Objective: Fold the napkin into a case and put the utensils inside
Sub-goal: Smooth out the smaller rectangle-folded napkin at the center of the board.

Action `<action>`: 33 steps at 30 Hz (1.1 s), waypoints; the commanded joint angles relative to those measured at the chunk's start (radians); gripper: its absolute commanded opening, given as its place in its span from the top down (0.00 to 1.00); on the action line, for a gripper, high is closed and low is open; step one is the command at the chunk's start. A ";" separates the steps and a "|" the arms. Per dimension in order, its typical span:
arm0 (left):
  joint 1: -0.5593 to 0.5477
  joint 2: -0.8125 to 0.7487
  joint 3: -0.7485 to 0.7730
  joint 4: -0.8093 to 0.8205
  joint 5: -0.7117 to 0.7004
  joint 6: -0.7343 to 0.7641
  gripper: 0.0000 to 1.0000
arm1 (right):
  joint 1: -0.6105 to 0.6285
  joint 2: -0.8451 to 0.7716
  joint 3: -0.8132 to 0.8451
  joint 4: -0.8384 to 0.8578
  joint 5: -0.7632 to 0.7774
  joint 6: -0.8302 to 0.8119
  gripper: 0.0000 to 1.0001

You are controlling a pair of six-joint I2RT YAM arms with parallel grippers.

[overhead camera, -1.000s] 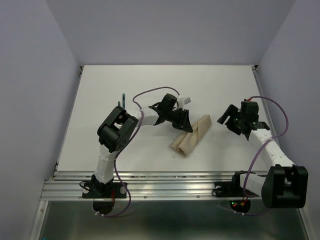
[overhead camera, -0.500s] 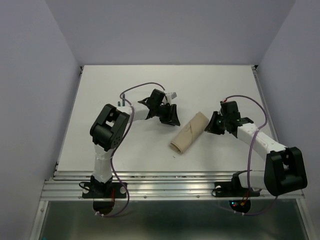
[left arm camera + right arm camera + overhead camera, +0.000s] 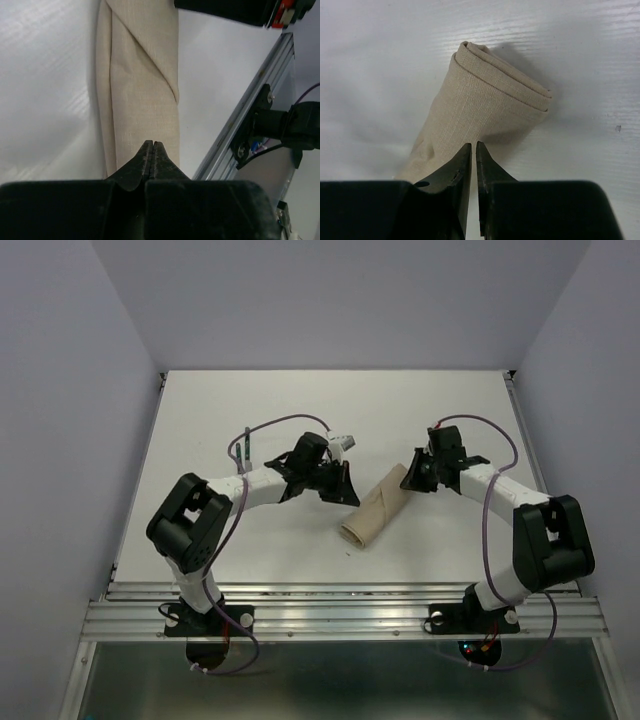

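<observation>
The napkin (image 3: 375,508) lies folded into a narrow beige case, slanting across the middle of the white table. My left gripper (image 3: 348,495) sits at its left side, shut with nothing between the jaws. In the left wrist view its tips (image 3: 152,143) rest over the near end of the case (image 3: 145,75). My right gripper (image 3: 410,480) is at the case's upper right end. Its jaws (image 3: 473,144) stand only a slit apart against the cloth (image 3: 485,110); I cannot tell if any cloth is pinched. A thin dark-handled utensil (image 3: 246,448) lies far left, behind the left arm.
An aluminium rail (image 3: 340,595) runs along the table's near edge, also seen as the rail (image 3: 250,110) in the left wrist view. Purple walls close in the left, back and right sides. Arm cables loop above both wrists.
The right arm has swung in toward the folded napkin; the left has drawn back to the left. The left gripper closed fully beside it. The right gripper moved left to the napkin's upper end and narrowed from wide open to a slit.
</observation>
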 commanded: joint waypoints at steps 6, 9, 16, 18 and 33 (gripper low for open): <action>-0.057 0.094 -0.038 0.067 0.025 -0.051 1.00 | 0.008 0.125 0.080 0.065 0.055 0.001 0.86; -0.055 0.139 -0.027 0.017 -0.045 -0.031 1.00 | 0.008 0.159 0.082 0.063 0.105 0.001 0.86; -0.054 0.131 -0.010 -0.029 -0.139 -0.019 1.00 | 0.008 0.122 0.069 0.056 0.114 -0.022 0.87; -0.054 0.110 -0.004 -0.039 -0.153 -0.019 1.00 | 0.008 0.080 0.060 0.059 0.091 -0.024 0.87; -0.075 -0.070 -0.085 -0.033 -0.124 -0.074 1.00 | 0.148 0.022 -0.060 0.111 0.013 0.056 0.86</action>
